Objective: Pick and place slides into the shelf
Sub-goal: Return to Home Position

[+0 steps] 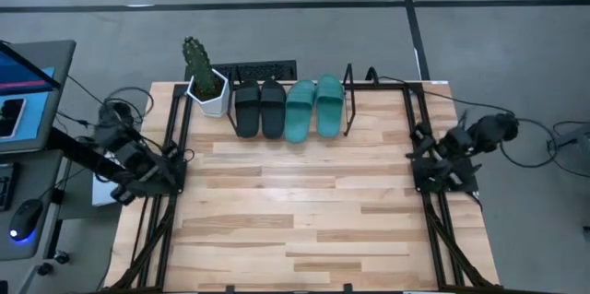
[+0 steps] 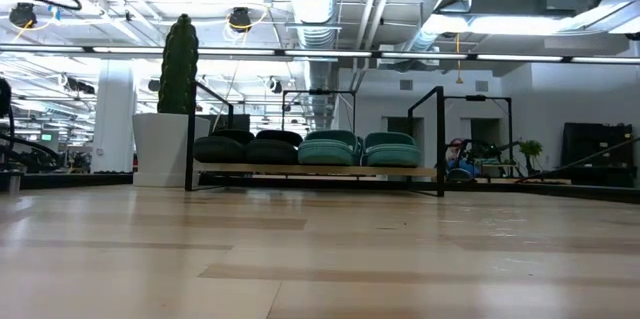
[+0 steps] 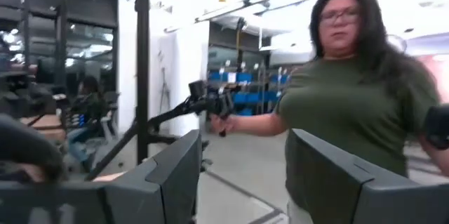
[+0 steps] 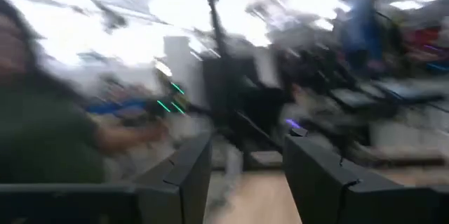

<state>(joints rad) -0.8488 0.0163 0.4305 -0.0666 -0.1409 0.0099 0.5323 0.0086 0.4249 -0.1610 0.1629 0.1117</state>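
On the shelf (image 1: 348,100) sit four slides (image 1: 273,108), two black, two green

Robotics lab: exposed ceiling ducts (image 2: 320,4)

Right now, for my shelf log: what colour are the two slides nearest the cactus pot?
Both slides are black; the high view shows it best.

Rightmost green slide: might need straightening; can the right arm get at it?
Probably yes: bare table lies between the right gripper, fingers open at the right edge, and that slide, though the shelf's end rod stands close.
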